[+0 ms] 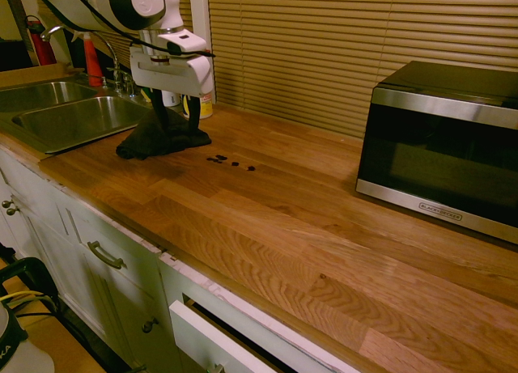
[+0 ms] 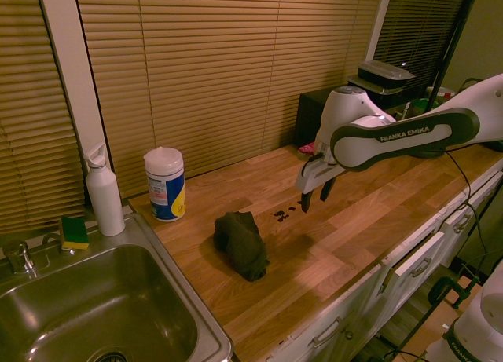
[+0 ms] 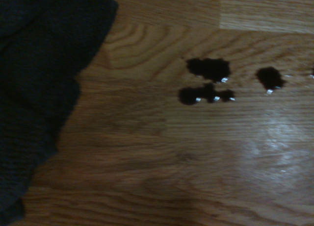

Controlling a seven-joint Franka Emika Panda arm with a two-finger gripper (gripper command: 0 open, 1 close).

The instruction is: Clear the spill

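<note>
The spill (image 1: 231, 161) is a short row of tiny dark drops on the wooden counter, and it also shows in the second exterior view as the spill (image 2: 284, 212). Close up in the wrist view, the spill (image 3: 208, 81) lies just beside the edge of a dark cloth (image 3: 39, 88). That crumpled dark cloth (image 1: 158, 138) (image 2: 242, 243) lies flat on the counter between the spill and the sink. My gripper (image 1: 180, 118) (image 2: 314, 195) hangs in the air above bare counter, in front of the cloth and the drops. It is open, holds nothing and touches nothing.
A steel sink (image 1: 65, 114) (image 2: 94, 315) is set into the counter's end beyond the cloth. A wipes canister (image 2: 165, 184), a white bottle (image 2: 104, 191) and a sponge (image 2: 75, 231) stand near the blinds. A black microwave (image 1: 445, 138) stands at the counter's other end.
</note>
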